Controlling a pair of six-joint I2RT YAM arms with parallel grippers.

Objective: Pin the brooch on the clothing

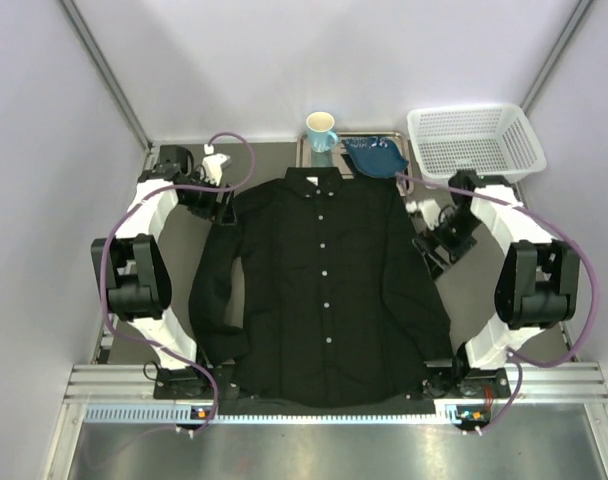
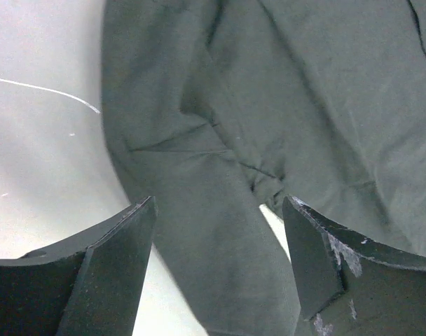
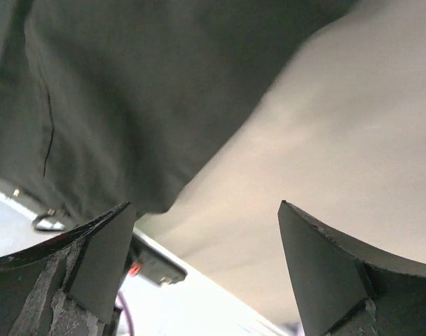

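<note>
The black button-up shirt (image 1: 324, 280) lies flat, collar to the far side, with its row of white buttons down the middle. No golden brooch shows in any view. My left gripper (image 1: 224, 208) hovers at the shirt's left shoulder. In the left wrist view the left gripper (image 2: 218, 210) is open and empty, over the sleeve and armpit folds of the shirt (image 2: 283, 119). My right gripper (image 1: 431, 255) is beside the shirt's right sleeve. In the right wrist view the right gripper (image 3: 204, 210) is open and empty, above the sleeve's edge (image 3: 150, 105) and the bare table.
At the back stand a light blue mug (image 1: 321, 131), a dark blue dish (image 1: 376, 157) on a metal tray (image 1: 329, 158), and a white plastic basket (image 1: 474, 140). An aluminium rail (image 1: 334, 385) runs along the near edge. Purple cables loop beside both arms.
</note>
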